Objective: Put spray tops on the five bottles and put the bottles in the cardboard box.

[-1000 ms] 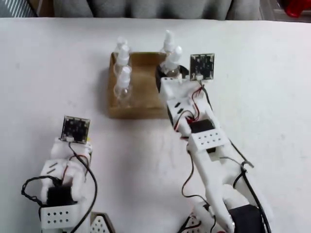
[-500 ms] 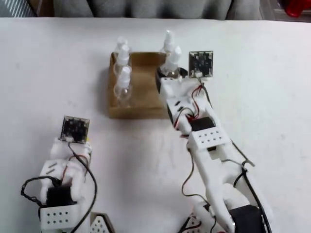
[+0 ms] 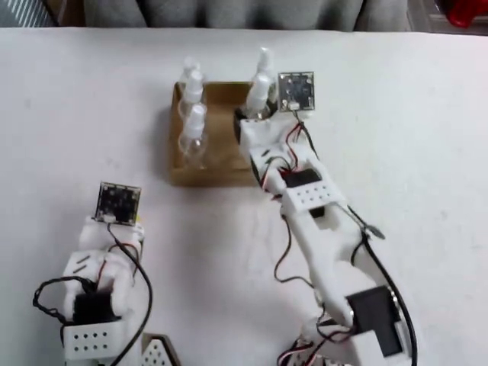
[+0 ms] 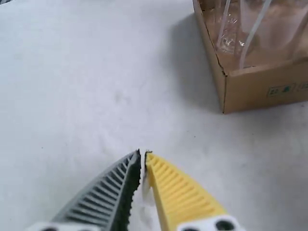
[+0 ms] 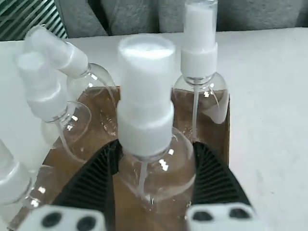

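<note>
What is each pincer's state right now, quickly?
Left pincer: shut, holding nothing, above the white table.
Right pincer: shut on a clear plastic bottle with a white spray top, at the brown cardboard box.

White table (image 3: 69, 114), grey upholstery behind (image 3: 229, 11), red object at far corner (image 3: 467, 11)

You have the cardboard box (image 3: 213, 177) at the far middle of the table (image 3: 91, 91). Three spray bottles (image 3: 194, 126) stand in a row along its left wall, one behind another. A fourth bottle (image 3: 264, 59) stands at its far right corner. The fifth bottle (image 3: 257, 90) sits between the jaws of your right gripper (image 3: 252, 116), at the box's right side, just nearer you than the fourth. Your left gripper (image 4: 143, 159) is over bare table, nearer you and left of the box, well apart from it.
</note>
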Robot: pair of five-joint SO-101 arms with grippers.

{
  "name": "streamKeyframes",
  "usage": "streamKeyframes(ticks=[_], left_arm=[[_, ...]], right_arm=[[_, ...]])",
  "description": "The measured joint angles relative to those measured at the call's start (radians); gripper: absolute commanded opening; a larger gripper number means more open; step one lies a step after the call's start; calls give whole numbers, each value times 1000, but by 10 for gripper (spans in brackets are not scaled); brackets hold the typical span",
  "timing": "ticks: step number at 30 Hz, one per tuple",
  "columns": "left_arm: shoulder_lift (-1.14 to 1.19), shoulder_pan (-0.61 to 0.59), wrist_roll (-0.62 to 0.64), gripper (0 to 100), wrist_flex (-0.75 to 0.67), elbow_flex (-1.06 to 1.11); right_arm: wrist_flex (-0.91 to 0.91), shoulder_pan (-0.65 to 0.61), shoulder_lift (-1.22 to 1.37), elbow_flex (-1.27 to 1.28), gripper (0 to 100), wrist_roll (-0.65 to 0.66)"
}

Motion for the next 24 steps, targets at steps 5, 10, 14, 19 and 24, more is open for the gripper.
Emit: streamKeyframes(ticks=[5, 10, 14, 19, 24], left_arm=[[0, 0, 0, 24, 0, 0], [0, 0, 0, 24, 0, 0], [0, 0, 0, 24, 0, 0], [0, 0, 0, 24, 0, 0], [0, 0, 0, 24, 0, 0]], right_arm=[[-68, 17, 55, -9, 15, 0], [-75, 31, 72, -17, 15, 0], [-75, 34, 72, -17, 15, 0], [-77, 34, 72, -17, 15, 0], [-78, 34, 72, 12, 15, 0]])
